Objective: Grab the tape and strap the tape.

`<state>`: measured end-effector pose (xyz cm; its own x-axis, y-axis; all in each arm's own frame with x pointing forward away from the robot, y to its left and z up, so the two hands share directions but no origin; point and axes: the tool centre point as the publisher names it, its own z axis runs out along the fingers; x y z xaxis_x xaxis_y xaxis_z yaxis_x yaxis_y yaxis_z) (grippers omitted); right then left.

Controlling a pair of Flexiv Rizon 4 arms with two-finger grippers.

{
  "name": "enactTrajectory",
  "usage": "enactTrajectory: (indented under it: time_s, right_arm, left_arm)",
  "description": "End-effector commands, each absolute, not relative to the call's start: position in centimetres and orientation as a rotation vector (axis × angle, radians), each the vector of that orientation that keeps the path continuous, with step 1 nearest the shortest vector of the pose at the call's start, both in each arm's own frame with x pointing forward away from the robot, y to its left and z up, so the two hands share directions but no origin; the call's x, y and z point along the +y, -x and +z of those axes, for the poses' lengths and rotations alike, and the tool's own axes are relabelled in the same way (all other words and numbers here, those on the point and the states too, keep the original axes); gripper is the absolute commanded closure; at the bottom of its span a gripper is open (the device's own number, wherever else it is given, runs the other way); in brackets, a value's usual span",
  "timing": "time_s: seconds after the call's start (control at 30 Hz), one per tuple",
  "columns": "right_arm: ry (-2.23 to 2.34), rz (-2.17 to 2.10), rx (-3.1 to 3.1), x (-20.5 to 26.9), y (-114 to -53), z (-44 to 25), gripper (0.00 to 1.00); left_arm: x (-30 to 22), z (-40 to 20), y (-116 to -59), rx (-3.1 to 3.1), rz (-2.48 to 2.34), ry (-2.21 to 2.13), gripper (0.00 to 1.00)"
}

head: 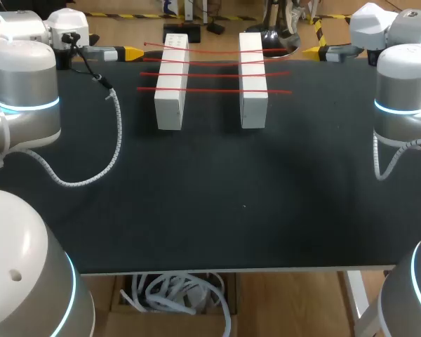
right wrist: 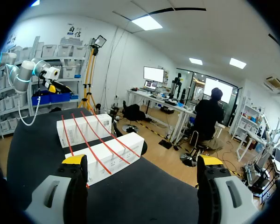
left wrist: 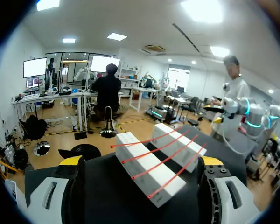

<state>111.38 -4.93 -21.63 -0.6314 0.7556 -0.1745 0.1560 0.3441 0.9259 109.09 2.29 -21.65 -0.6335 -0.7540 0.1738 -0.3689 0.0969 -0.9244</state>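
The tape (head: pixel 214 73) is four thin red strips. They lie across the tops of two white blocks, the left block (head: pixel 170 84) and the right block (head: pixel 252 81), and bridge the gap between them. The ends of the strips stick out past the blocks on both outer sides. The two strips at the far end of the blocks sit close together and look a bit crooked, so it is hard to tell them apart. I cannot tell if the tape is stuck to the blocks or only rests on them.

The blocks stand side by side on the black table (head: pixel 210 203), near its far edge.

The left gripper (head: pixel 132 53) is beside the far end of the left block, out past the tape ends and not touching them. The right gripper (head: pixel 313 51) is the same way beside the right block. From above each one shows only from the side. In the wrist views the left gripper (left wrist: pixel 140 162) and the right gripper (right wrist: pixel 142 160) have their yellow tips spread wide, with nothing held. The blocks are ahead of them, apart from the fingers.

A white coiled cable (head: pixel 116 133) hangs from the left arm, to the left of the left block. Both arms are big and partly cut off.
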Motion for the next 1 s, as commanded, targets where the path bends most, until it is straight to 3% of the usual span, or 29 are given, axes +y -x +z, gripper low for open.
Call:
enactTrajectory:
  time_s: [0.03,0.3,0.67,0.93,0.97,1.0]
  right_arm:
    - [-0.793,1.29,2.011,-4.9,-111.4,-21.6,0.0]
    - [-0.793,1.29,2.011,-4.9,-111.4,-21.6,0.0]
    - [-0.793,1.29,2.011,-4.9,-111.4,-21.6,0.0]
    - [-0.793,1.29,2.011,-4.9,-111.4,-21.6,0.0]
    - [-0.793,1.29,2.011,-4.9,-111.4,-21.6,0.0]
    - [-0.793,1.29,2.011,-4.9,-111.4,-21.6,0.0]
  left_arm:
    - [2.3,-21.8,-109.1,2.03,-1.553,1.103,0.0]
    - [2.4,-22.2,-109.0,2.045,-1.539,1.063,0.0]
    - [3.5,-25.4,-107.4,2.275,-1.661,0.594,0.0]
    - [3.1,-26.8,-107.2,2.327,-1.664,0.524,0.0]
    - [3.0,-26.9,-107.2,2.315,-1.66,0.537,0.2]
    - [3.0,-27.0,-107.3,2.314,-1.664,0.544,0.27]
